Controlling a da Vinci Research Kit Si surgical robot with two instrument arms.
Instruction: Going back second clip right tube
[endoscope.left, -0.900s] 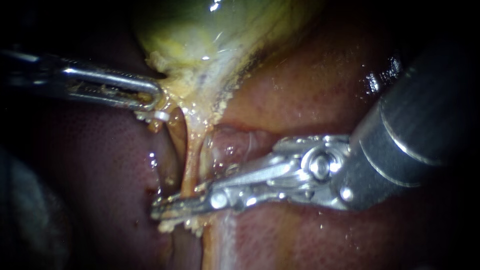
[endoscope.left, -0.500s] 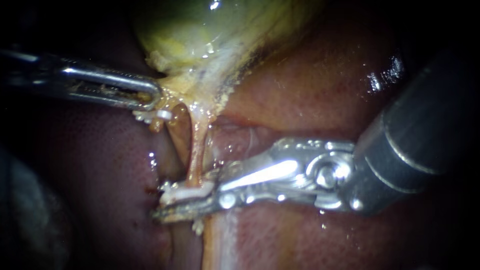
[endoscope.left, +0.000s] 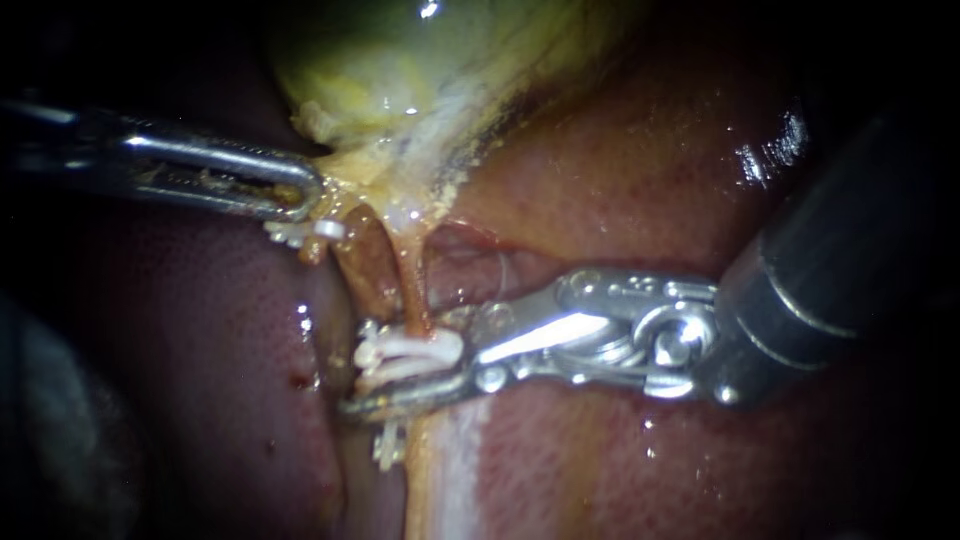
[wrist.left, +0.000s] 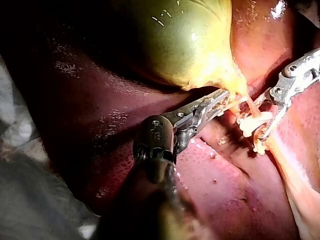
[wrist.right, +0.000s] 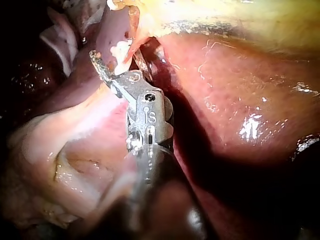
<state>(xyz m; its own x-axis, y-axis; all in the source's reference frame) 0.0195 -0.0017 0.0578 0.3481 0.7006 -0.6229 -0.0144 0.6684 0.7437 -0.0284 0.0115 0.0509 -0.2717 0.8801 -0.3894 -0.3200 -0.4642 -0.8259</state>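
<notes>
White plastic clip (endoscope.left: 412, 347) now sits across the thin tan right tube (endoscope.left: 408, 275), just above the red-brown liver (endoscope.left: 600, 170). Your right instrument (endoscope.left: 410, 375) has parted its jaws, released the clip and begun withdrawing. Your left instrument (endoscope.left: 300, 195) stays clenched on the yellow-green gallbladder (endoscope.left: 400, 80).

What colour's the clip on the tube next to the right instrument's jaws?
White. The clip shows best in the endoscope view.

Slim steel left instrument (endoscope.left: 303, 196) grips the yellow-green gallbladder (endoscope.left: 400, 80); dark-shafted silver right instrument (endoscope.left: 405, 380) slants down to the left, jaws seemingly parted.
</notes>
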